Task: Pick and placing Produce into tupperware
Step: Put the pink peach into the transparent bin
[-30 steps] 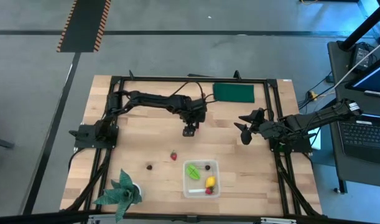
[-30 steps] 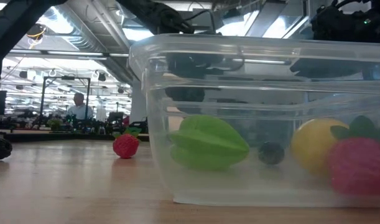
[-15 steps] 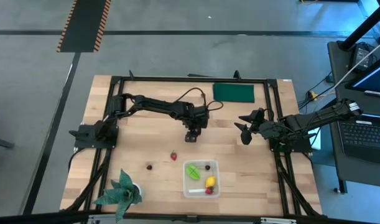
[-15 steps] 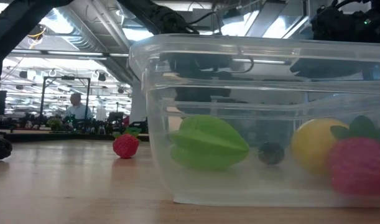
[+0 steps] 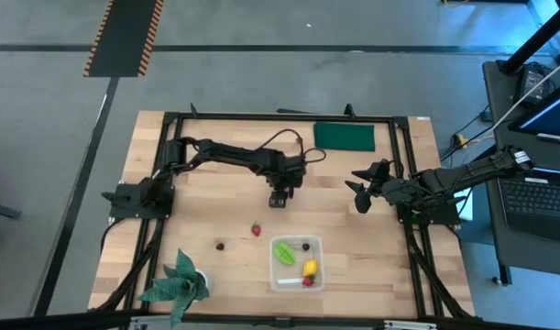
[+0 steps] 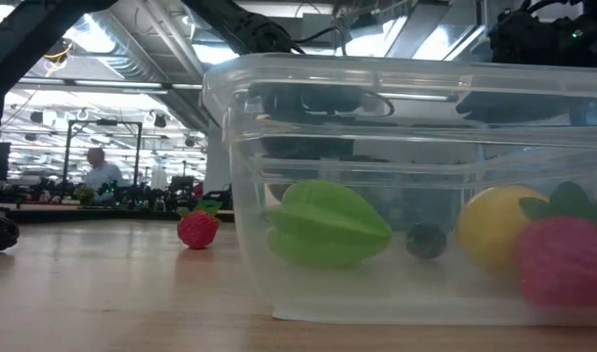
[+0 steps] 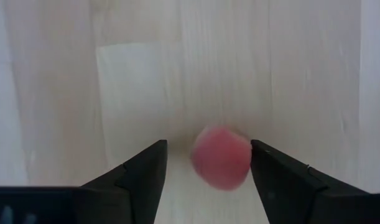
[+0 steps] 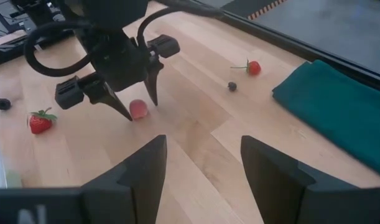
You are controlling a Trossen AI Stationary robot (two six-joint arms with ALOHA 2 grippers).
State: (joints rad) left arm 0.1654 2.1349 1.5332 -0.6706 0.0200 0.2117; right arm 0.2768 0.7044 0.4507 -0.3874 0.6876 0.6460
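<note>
A pink berry (image 7: 221, 157) lies on the wooden table between the fingers of my left gripper (image 5: 280, 195), which is open, points down and stands around it (image 8: 139, 109). The clear tupperware (image 5: 296, 263) near the front edge holds a green piece (image 6: 327, 223), a dark berry (image 6: 426, 240), a yellow lemon (image 6: 493, 227) and a strawberry (image 6: 567, 256). A strawberry (image 5: 256, 230) and a dark berry (image 5: 221, 246) lie on the table left of the tupperware. My right gripper (image 5: 360, 195) waits open at the right, holding nothing. My left gripper comes at the pink berry from above, one finger (image 7: 143, 171) well apart from it and the other finger (image 7: 277, 174) right beside it. I cannot tell whether that finger touches the berry. The berry rests on the table.
A dark green pad (image 5: 345, 136) lies at the far edge, with another strawberry (image 8: 254, 67) and a dark berry (image 8: 232, 86) near it. A teal leafy plant (image 5: 179, 280) stands at the near left corner. Black frame rails border the table.
My left gripper has sunk a little toward the table over the pink berry. In the room beyond the table a person has walked to the left.
</note>
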